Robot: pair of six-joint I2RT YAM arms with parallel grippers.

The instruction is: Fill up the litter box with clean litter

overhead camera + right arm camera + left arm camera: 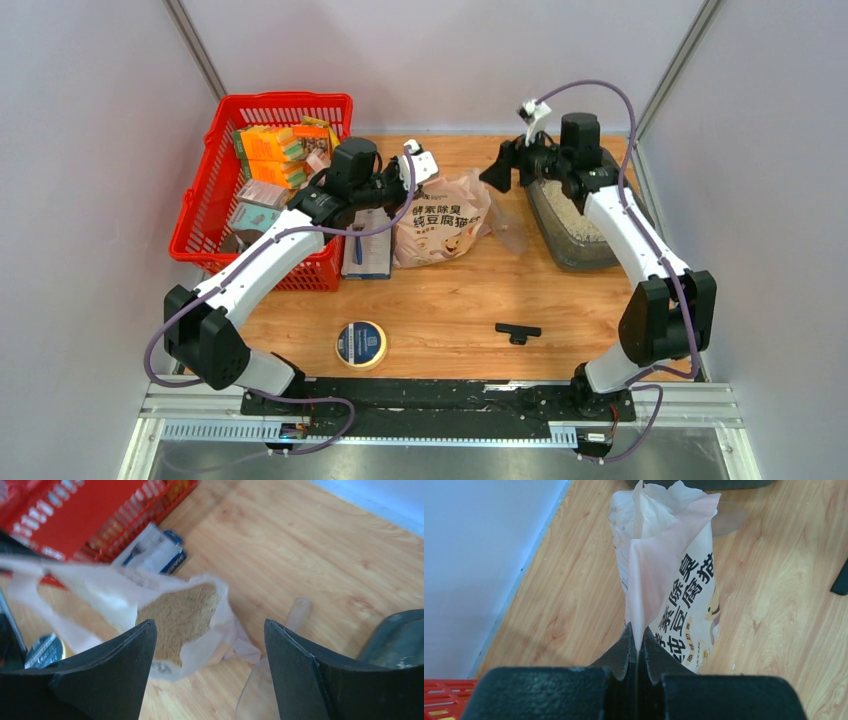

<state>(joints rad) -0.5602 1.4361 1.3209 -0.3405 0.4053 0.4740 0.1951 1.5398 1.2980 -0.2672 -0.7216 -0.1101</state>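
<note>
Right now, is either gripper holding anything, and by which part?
Left gripper pinches the litter bag by a thin fold of its plastic edge; right gripper is open, holding nothing.

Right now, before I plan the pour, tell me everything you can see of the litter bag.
The litter bag is pale-pink plastic printed with black Chinese characters and a cartoon, crumpled and standing upright on the wooden table left of the litter box. Its open mouth faces up, showing beige litter inside. The left gripper is shut on a fold at the mouth's rim.
</note>
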